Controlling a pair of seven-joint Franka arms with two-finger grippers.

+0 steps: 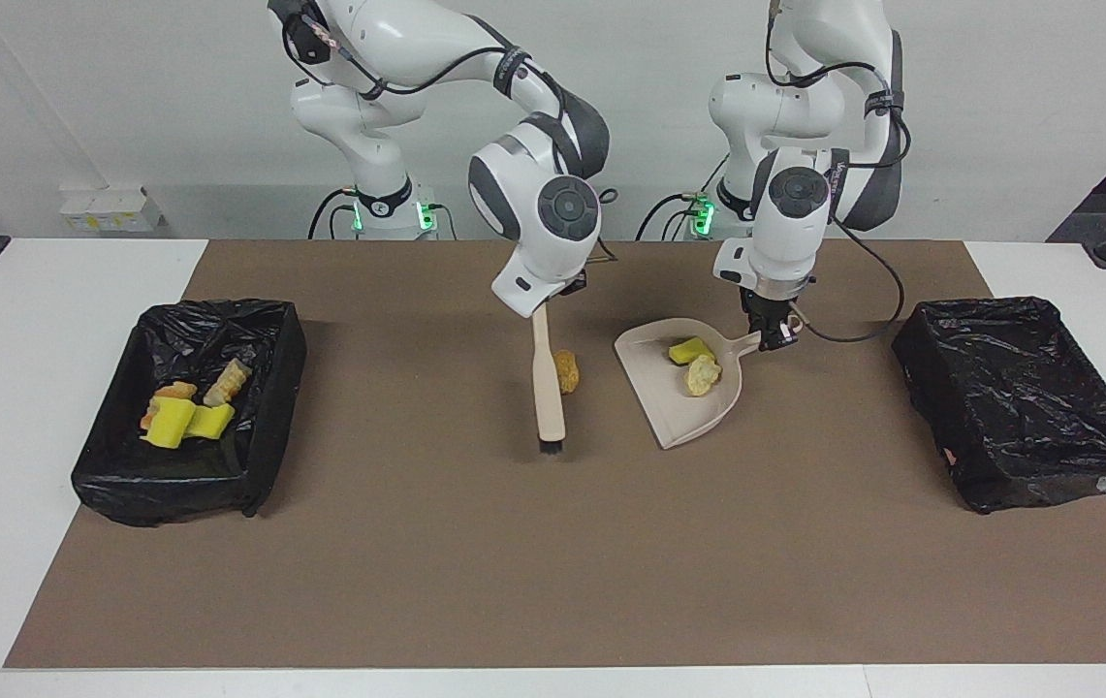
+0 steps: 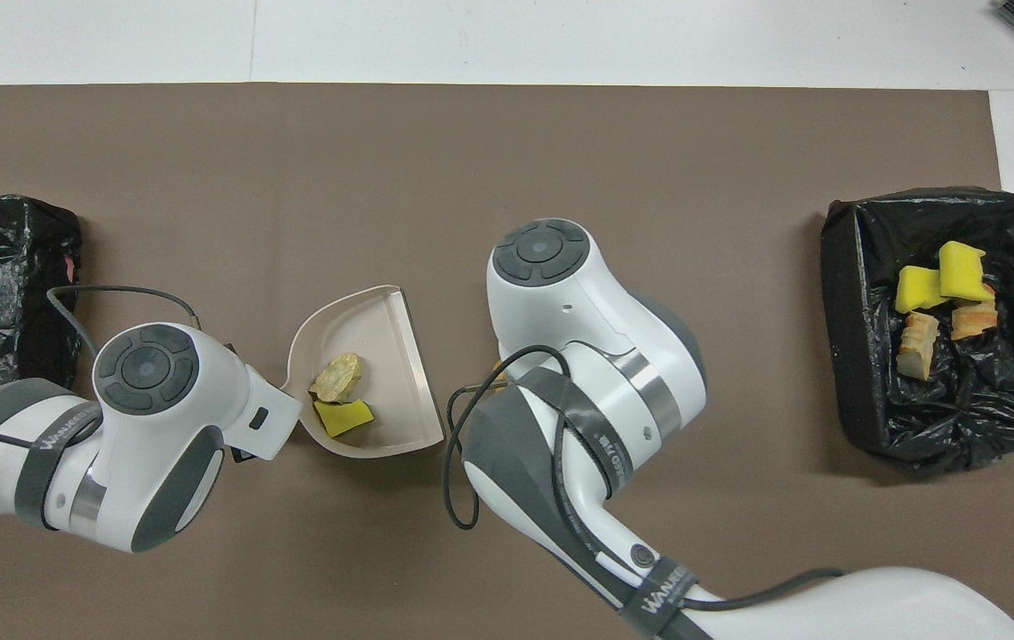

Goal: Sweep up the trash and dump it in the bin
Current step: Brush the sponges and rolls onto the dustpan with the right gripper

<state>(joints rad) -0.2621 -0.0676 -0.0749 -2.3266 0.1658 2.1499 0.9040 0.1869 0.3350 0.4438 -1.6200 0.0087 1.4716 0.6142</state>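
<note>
Brown mat across the table as the working floor, everything below placed relative to the beige dustpan near its middle.

Two black-lined bins at the mat's ends: one toward the left arm's end of the table from the dustpan, showing nothing but liner; one toward the right arm's end, well apart, holding two yellow sponge wedges and tan bread-like lumps.

Dustpan gripped at its handle by the left gripper, fingers clamped together on it, open mouth turned toward the right arm's end, likely to receive the next sweep. Inside: one yellow wedge and one tan lump, touching each other near the handle end.

Beige brush hanging upright from the right gripper, fingers shut on its handle top, dark bristles down near the mat, beside the dustpan's mouth.

Last loose piece, a tan-brown lump, on the mat between brush and dustpan, just beside the brush; brush seemingly placed to push it toward the pan.
</note>
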